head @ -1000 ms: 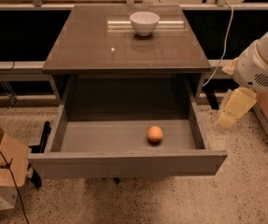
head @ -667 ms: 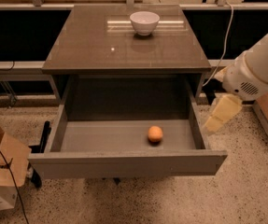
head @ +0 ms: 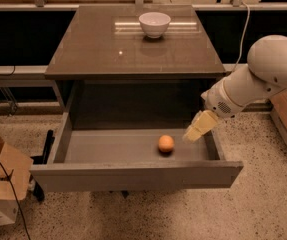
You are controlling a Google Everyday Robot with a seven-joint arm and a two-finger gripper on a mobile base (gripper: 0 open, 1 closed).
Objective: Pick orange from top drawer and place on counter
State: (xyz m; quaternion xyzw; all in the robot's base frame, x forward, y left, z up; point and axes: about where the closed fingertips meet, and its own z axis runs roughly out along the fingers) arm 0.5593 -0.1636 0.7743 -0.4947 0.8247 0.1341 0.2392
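Lying in the drawer [head: 133, 177], orange [head: 166, 143] sits near end effector [head: 193, 133]

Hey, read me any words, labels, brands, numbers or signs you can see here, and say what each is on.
No text can be read.
Cardboard box: a dark printed mark on its lower front, too blurred to read.
Counter, white bowl, top drawer, orange: no lettering.
End effector, over the top drawer's right side beside the orange: no lettering visible.
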